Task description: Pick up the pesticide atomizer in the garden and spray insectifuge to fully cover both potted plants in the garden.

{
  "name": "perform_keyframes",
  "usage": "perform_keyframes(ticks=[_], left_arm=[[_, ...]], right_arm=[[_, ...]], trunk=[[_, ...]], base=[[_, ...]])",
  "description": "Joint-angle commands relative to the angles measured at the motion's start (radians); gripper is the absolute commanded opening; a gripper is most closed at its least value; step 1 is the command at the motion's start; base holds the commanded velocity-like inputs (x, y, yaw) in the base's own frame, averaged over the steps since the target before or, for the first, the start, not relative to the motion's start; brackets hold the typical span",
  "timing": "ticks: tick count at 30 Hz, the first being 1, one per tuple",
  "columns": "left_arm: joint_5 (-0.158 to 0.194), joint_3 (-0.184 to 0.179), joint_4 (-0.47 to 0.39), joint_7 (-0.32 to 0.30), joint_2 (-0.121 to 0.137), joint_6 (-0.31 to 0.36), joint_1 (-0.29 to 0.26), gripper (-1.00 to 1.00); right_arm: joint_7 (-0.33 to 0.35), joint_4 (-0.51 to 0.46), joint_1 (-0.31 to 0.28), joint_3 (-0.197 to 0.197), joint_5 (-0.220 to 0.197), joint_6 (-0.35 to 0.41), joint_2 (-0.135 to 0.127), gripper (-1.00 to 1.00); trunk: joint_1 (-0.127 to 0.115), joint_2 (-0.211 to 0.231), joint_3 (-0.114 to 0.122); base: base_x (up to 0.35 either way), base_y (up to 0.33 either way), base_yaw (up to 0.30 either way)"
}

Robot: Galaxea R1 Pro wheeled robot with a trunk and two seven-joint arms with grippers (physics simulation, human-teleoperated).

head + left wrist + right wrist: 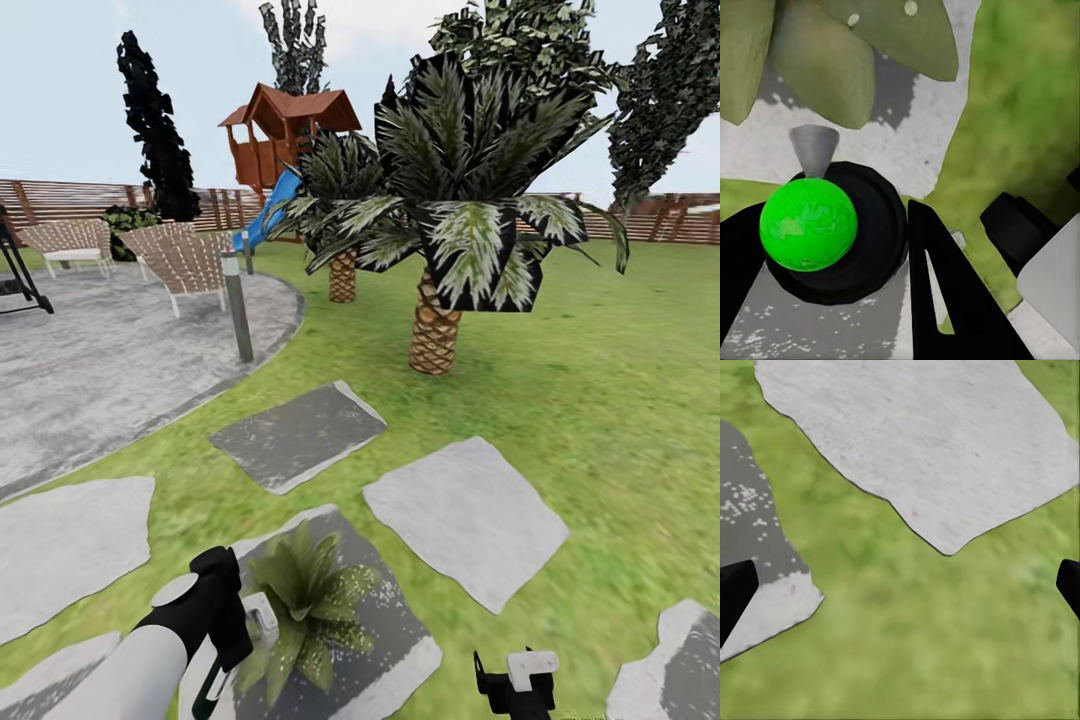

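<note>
One potted plant (305, 598), a low rosette of broad green leaves with pale speckles, sits on a dark grey stepping slab (390, 620) in the garden lawn (600, 400). My left gripper (232, 652) hangs just to the left of it, shut on the pesticide atomizer (262, 612). In the left wrist view the atomizer (817, 225) is a black round body with a bright green ball and a grey cone nozzle, held between my black fingers (937, 292). The nozzle points at the plant's leaves (825, 75). My right gripper (515, 682) is open over bare grass (915, 615).
Pale stepping slabs (465, 515) lie around the plant. Two big palms (440, 200) stand ahead on the lawn. The round paved patio (100, 360) at left has a short bollard (237, 305) and wicker chairs (185, 260). A wooden fence (60, 195) and playhouse (285, 130) stand behind.
</note>
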Motion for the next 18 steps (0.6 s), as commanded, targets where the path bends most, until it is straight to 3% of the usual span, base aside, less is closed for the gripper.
perform_keyframes(ticks=[1,11,18], left_arm=[[-0.005,0.005,-0.002,-0.006,0.001,0.009,0.0,-1.0],[-0.005,0.007,-0.002,-0.006,0.009,0.008,0.0,-1.0],[-0.009,0.005,-0.002,-0.005,0.008,0.007,0.007,-1.0]], right_arm=[[-0.006,0.001,-0.001,-0.004,0.011,-0.003,0.001,1.0],[-0.006,0.001,-0.001,-0.004,0.011,-0.003,-0.001,1.0],[-0.006,0.001,-0.001,-0.004,0.011,-0.003,0.0,1.0]], trunk=[[0.0,0.0,-0.001],[0.0,0.0,-0.001],[0.0,0.0,-0.001]], base=[[0.037,0.028,-0.09],[0.004,0.004,-0.011],[-0.224,-0.073,0.0]])
